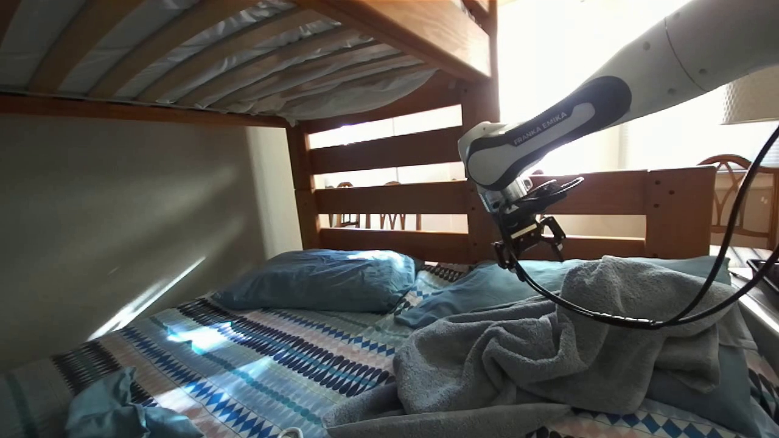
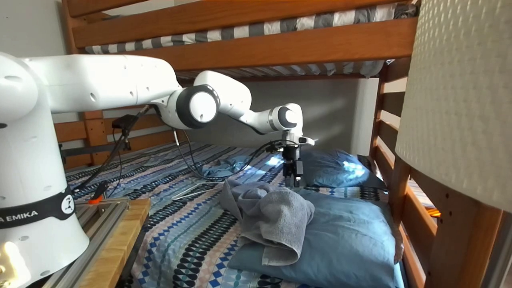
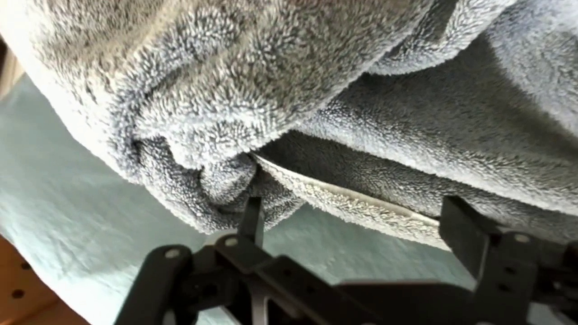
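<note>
"First entry?"
"One gripper [image 3: 354, 221], black, two-fingered; fingers spread wide apart, nothing clamped between them. Mounting: the white arm [image 1: 657, 76], reaching over the bunk bed [image 1: 392, 198]."
"Below it?"
"One towel [image 3: 235, 90], grey, plush, rumpled in deep folds. In both exterior views it lies heaped partly on a blue-green pillow [image 2: 352, 240], partly on the patterned sheet [image 2: 200, 248]. In the wrist view, its pale hem [image 3: 361, 204] shows across the gap between the fingers. Contact: cannot tell."
"Also nearby?"
"A second pillow [image 1: 322, 283], toward the wall [image 1: 152, 213], apart from the towel. One crumpled blue cloth [image 1: 115, 409], well off on the sheet."
"Step in hand?"
"Lining up over the towel's edge, by my judgement; no grip made."
"Requirements for the next move?"
"A grip from here would call for some lowering, the hem kept between the fingers, then closing on cloth alone, the pillow left out of the pinch."
</note>
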Motion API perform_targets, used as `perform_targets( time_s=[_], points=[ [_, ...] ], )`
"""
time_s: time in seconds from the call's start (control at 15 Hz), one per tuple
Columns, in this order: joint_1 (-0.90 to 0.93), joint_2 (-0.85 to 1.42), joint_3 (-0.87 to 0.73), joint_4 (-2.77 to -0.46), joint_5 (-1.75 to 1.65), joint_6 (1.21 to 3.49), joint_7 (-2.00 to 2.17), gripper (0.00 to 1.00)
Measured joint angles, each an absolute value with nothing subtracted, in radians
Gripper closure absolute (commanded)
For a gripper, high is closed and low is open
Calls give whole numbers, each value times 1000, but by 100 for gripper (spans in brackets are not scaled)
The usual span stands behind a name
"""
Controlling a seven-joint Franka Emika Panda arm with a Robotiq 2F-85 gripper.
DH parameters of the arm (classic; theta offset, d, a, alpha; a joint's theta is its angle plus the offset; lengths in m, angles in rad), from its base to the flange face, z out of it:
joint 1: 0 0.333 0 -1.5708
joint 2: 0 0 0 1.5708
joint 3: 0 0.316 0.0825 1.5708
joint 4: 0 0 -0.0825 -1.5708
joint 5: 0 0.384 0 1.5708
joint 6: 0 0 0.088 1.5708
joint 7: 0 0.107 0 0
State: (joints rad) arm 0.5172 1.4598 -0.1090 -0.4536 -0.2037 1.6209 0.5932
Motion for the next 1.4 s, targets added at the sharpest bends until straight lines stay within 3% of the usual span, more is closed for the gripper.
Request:
perform_targets(
  time_s=[0.4, 1.4],
  points=[
    [515, 1467, -95, -454, -189, 1596, 699, 0],
    [536, 1494, -87, -507, -239, 1692, -48, 0]
  ],
)
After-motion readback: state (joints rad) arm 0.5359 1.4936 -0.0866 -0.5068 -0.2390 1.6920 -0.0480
